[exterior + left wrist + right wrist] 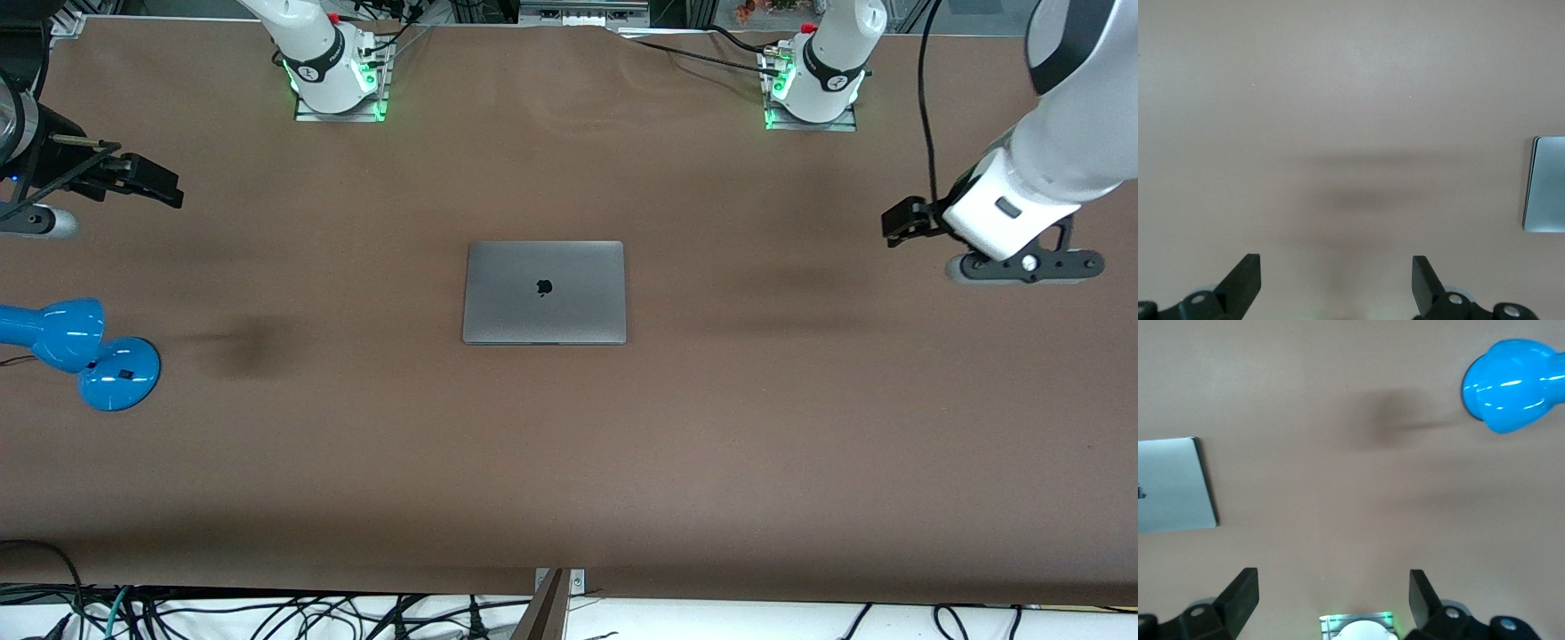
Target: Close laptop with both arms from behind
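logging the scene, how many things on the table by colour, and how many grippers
grey: 1, the laptop, lid shut
blue: 1, the desk lamp
black: 2, the left gripper and the right gripper, both with jaws open over bare table
total: 4

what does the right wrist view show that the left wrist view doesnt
Only the right wrist view shows the blue lamp and a green-lit arm base. Only the left wrist view shows the left gripper, open over bare table. Both show a part of the closed laptop at the picture's edge, the brown table, and that arm's own open gripper, holding nothing.
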Robot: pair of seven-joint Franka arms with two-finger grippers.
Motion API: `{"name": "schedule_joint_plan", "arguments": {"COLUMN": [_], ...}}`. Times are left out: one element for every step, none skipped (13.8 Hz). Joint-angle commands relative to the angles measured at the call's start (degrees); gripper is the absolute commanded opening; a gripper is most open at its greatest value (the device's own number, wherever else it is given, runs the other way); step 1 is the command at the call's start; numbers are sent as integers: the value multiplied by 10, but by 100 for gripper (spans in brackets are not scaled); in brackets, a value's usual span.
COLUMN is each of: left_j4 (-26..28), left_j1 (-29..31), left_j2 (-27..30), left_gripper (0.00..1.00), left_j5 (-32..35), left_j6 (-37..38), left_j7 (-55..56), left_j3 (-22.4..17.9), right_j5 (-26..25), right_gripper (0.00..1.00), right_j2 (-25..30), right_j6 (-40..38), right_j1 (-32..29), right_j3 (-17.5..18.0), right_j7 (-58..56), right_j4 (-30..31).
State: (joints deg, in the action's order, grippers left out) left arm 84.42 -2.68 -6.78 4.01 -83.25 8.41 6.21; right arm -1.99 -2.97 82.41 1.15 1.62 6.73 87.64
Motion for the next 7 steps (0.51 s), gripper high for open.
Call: {"name": "schedule_joint_plan", "arguments": {"left_j4": [15,12,12,11,8,6,6], "left_j1": [-49,-56,-56,-55,-54,-53,-53], "left_j2": [36,40,41,40,37,34,34], "left_gripper": [100,100,100,100,100,100,100], "left_j5": [-9,-9,-9,-8,-8,-8,-8], "left_j6": [2,1,1,-1,-2,-2,-1], "left_j7": [-58,-60,-59,-59,-59,-56,-58], "left_j3": [-73,-78,-77,-77,-75,-75,-75], "right_j5": [-14,-14,-14,-13,-9,-7,-7], "right_gripper": [100,100,100,100,100,100,100], "right_j2": [19,19,19,19,17,16,16], "right_j6": [44,68,78,79,83,90,96], "right_j1": [-7,-8,-7,-7,-7,-7,-7], "right_j3": [8,8,8,8,9,10,10], "right_j7": [-8,-12,-12,-11,-7,-7,-8], "right_j4": [24,31,36,39,40,41,41]}}
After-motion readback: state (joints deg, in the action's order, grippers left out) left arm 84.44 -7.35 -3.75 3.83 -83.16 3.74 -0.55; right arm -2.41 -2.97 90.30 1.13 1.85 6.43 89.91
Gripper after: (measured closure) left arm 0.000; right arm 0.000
